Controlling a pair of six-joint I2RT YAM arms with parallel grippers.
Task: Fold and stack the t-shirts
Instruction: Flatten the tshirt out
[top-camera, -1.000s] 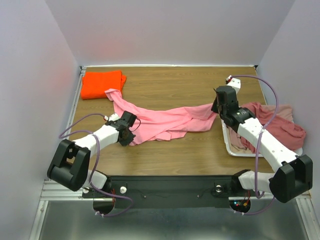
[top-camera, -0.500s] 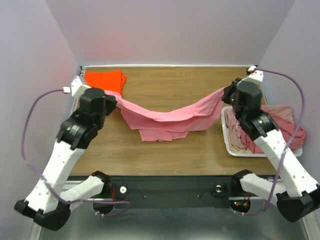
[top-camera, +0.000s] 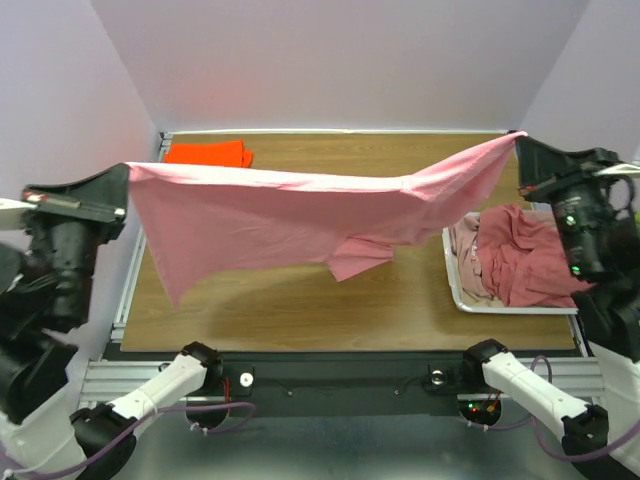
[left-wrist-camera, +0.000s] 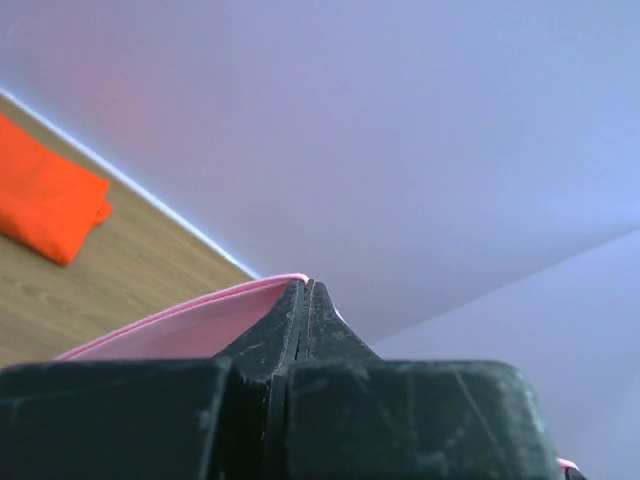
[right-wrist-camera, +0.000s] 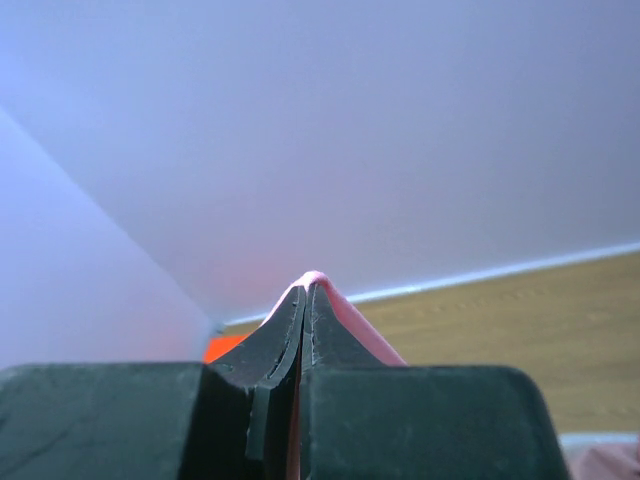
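Moved: pink t-shirt lifted off the table and stretched wide since half a second ago, both arms raised higher.
Left jaws: pressed shut on the shirt's left corner, thin pink hem pinched between black tips.
Right jaws: closed tight on the right corner.
Pink t-shirt: soft smooth cloth hanging in the air across the table, sagging mid-span.
Orange t-shirt: folded flat, far left corner.
Tray: white plastic, right side, crumpled dusty rose shirts heaped inside.
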